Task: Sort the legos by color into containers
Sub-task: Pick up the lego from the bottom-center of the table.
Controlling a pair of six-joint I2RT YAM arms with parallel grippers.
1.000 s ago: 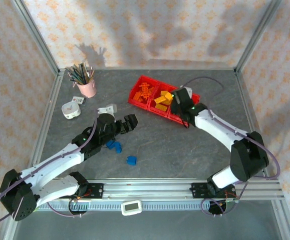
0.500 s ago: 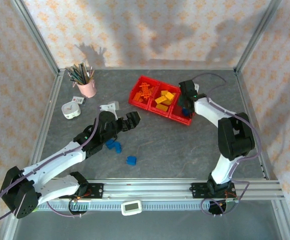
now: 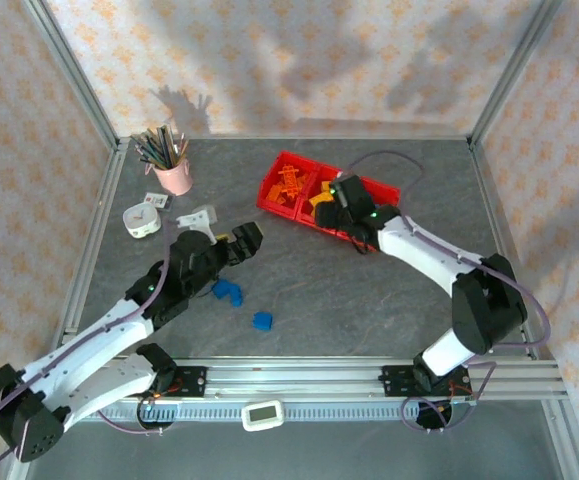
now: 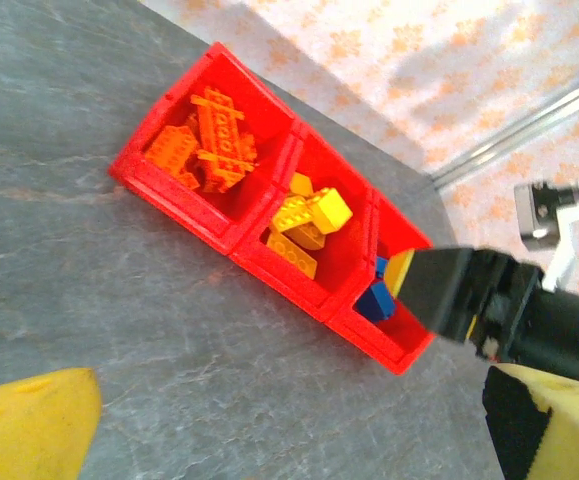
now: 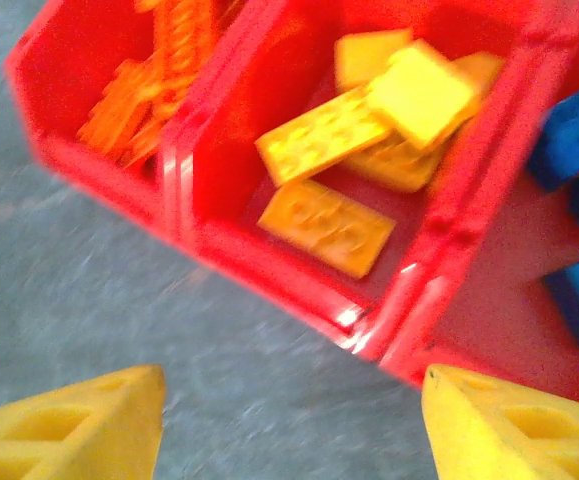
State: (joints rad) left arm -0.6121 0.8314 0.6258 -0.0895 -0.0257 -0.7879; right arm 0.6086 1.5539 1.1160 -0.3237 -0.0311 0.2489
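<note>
Three joined red containers (image 3: pixel 269 200) stand at the back centre. In the left wrist view the containers (image 4: pixel 219 232) hold deep orange legos (image 4: pixel 209 140) on the left, yellow legos (image 4: pixel 309 220) in the middle and blue legos (image 4: pixel 374 297) on the right. Three blue legos (image 3: pixel 229 292) (image 3: pixel 262 321) lie loose on the table. My left gripper (image 3: pixel 247 240) (image 4: pixel 289 440) is open and empty, above the table left of the bins. My right gripper (image 3: pixel 333 198) (image 5: pixel 289 430) hovers open and empty at the front edge of the middle bin (image 5: pixel 269 270), over the yellow legos (image 5: pixel 369 130).
A pink pencil cup (image 3: pixel 174 175) stands at the back left, with a white round object (image 3: pixel 141 220) and a small white item (image 3: pixel 199 216) nearby. Metal frame posts and patterned walls enclose the table. A rail (image 3: pixel 369 375) runs along the near edge.
My right gripper has swung left from the blue end bin to the middle bin. My left gripper has drawn back slightly to the left. The loose blue legos have not moved.
</note>
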